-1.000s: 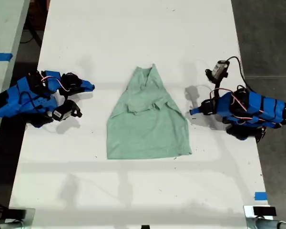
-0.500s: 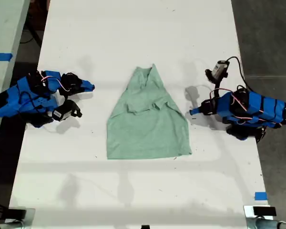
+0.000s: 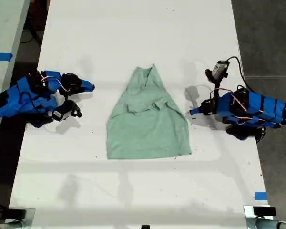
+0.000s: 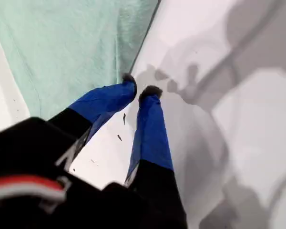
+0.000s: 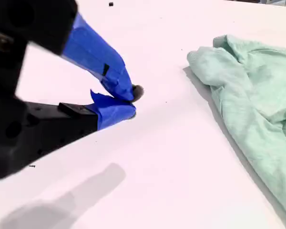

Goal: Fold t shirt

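The pale mint-green t shirt (image 3: 148, 124) lies flat on the white table (image 3: 133, 33), partly folded, narrow at the far end and wide at the near hem. My first gripper (image 3: 193, 111) rests on the table at the exterior view's right, its tips just off the shirt's side edge. In the first wrist view its blue fingers (image 4: 150, 124) are slightly parted with nothing (image 4: 139, 90) between them, with the t shirt (image 4: 76, 47) just beyond. My second gripper (image 3: 90, 87) lies at the exterior view's left, well apart from the cloth. It is shut and empty (image 5: 132, 102), and the t shirt (image 5: 257, 95) lies some way off.
Both blue arms lie low on the table. A small camera on a cable (image 3: 220, 68) sticks up beside the first arm. Blue tape (image 3: 260, 196) marks the near corner at the exterior view's right. A second table (image 3: 5, 28) stands past the left edge, dark floor past the right.
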Robot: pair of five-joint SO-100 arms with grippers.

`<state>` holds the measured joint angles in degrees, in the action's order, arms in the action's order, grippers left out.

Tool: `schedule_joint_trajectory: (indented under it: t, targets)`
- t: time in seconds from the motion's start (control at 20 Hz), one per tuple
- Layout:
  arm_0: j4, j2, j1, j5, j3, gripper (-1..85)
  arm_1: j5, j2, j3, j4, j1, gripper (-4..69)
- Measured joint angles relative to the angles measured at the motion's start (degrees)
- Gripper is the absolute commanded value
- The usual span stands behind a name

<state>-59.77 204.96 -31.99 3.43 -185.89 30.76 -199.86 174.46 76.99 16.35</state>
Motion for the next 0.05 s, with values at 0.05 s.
schedule_joint_trajectory:
  t: [0.05]
  targets:
    - [0.0, 0.0, 0.0, 0.0, 0.0, -0.2, 0.0, 0.0, 0.0, 0.0, 0.0, 4.6]
